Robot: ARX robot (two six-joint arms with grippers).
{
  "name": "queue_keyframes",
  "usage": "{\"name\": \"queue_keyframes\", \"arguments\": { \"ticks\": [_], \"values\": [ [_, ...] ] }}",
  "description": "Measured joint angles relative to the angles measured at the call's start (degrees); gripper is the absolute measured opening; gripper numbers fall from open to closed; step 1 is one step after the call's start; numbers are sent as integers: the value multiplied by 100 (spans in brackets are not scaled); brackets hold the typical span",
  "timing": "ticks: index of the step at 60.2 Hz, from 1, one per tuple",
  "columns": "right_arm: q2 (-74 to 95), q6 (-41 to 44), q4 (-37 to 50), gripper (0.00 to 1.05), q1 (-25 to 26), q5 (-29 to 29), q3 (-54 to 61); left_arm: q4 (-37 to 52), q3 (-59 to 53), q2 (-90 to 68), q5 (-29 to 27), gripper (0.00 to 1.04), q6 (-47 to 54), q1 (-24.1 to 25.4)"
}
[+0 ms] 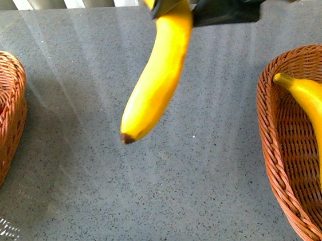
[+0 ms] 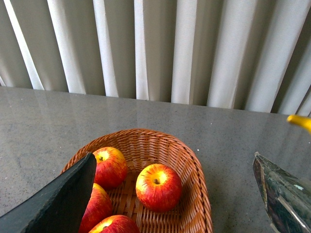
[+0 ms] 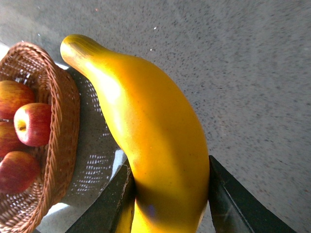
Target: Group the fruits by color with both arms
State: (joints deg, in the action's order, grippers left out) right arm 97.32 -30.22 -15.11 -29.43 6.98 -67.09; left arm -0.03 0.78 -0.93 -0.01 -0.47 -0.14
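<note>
The right gripper [image 1: 179, 6] clamps a banana [image 1: 157, 75] and holds it above the grey table [image 1: 158, 201] — between two wicker baskets. The left gripper [image 2: 175, 194] hangs spread wide over the apples [image 2: 158, 187], apparently four.

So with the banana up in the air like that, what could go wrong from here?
The right gripper pinches the banana around its middle, so either free end could swing or slip out over the bare table. The right basket already holds bananas, so a drop there may land on them and roll.
</note>
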Motion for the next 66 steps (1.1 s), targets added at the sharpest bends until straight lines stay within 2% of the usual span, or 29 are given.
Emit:
{"name": "queue_keyframes", "arguments": {
  "ticks": [5, 12, 18, 27, 35, 47, 66],
  "values": [
    [-566, 76, 0, 33, 291, 35, 470, 0, 0, 0, 2, 96, 0, 0],
    [-1478, 367, -199, 33, 1268, 402, 1530, 0, 0, 0, 2, 96, 0, 0],
    [-1932, 826, -452, 32, 2216, 1185, 2153, 0, 0, -2, 2, 96, 0, 0],
    [-2107, 1340, -658, 32, 3018, 1838, 2367, 0, 0, 0, 0, 96, 0, 0],
    [-2103, 1882, -721, 32, 3523, 1921, 2446, 0, 0, -2, 2, 96, 0, 0],
    [-1829, 2345, -608, 32, 3851, 1921, 2562, 0, 0, 0, 2, 96, 0, 0],
    [-1438, 2380, -90, 32, 3499, 1878, 2734, 0, 0, -2, 2, 96, 0, 0]
  ]
}}
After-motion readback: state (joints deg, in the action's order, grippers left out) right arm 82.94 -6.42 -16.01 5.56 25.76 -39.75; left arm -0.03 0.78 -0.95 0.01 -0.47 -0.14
